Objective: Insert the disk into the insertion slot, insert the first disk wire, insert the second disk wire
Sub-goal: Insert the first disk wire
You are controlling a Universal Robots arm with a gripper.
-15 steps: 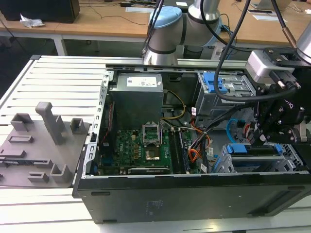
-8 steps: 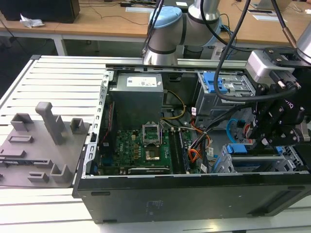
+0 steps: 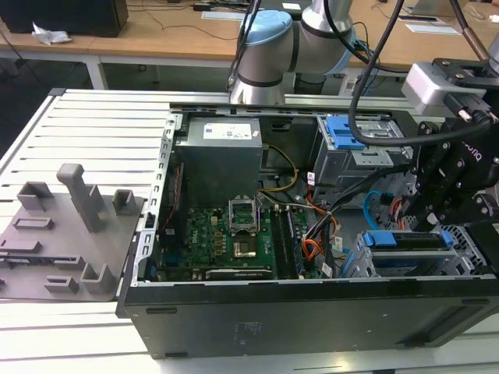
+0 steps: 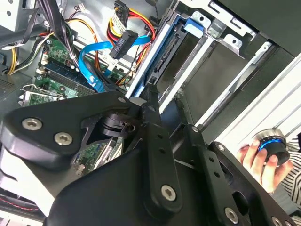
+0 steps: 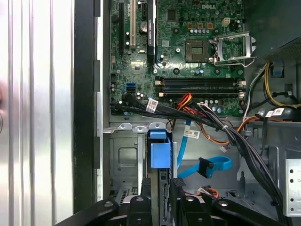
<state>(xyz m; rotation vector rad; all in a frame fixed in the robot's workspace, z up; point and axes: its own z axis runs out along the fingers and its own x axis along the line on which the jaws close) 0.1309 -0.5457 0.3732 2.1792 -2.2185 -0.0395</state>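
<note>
Where the black fingers point(image 5: 146, 193) reach down into the corner of the open computer case point(image 3: 312, 312), they are part open around the disk point(image 5: 160, 150). In the first wrist view one finger sits clear of each flat side, and the bright blue carrier stands on edge between them. The disk is in the insertion slot point(image 5: 123, 157), the low grey perforated cage in that corner. From the exterior view the blue-framed edge of the disk point(image 3: 405, 238) runs along the top of the cage point(image 3: 468, 253), right under the arm's black head.

Just beside the slot, the second disk wire point(image 5: 214, 165) lies in a loose light-blue loop. Its dark plug is near the disk but apart from it. In the second wrist view the same wire point(image 4: 89, 66) curls past the orange-red cable bundle point(image 4: 134, 19).

Further out, the first wrist view looks straight down on the green motherboard point(image 5: 188, 42). The second wrist view takes in a person's hand point(image 4: 256, 162) on a round knob with a blue ring point(image 4: 272, 148), outside the case. The exterior view gives the room's side of it:
- the arm point(image 3: 269, 47) bends over the case from behind;
- the taller cage with a blue latch point(image 3: 347, 144) stands beyond the slot;
- a grey holder with pegs point(image 3: 70, 226) rests on the slatted metal surface point(image 3: 101, 125) at the exterior view's left, right beside the case.
</note>
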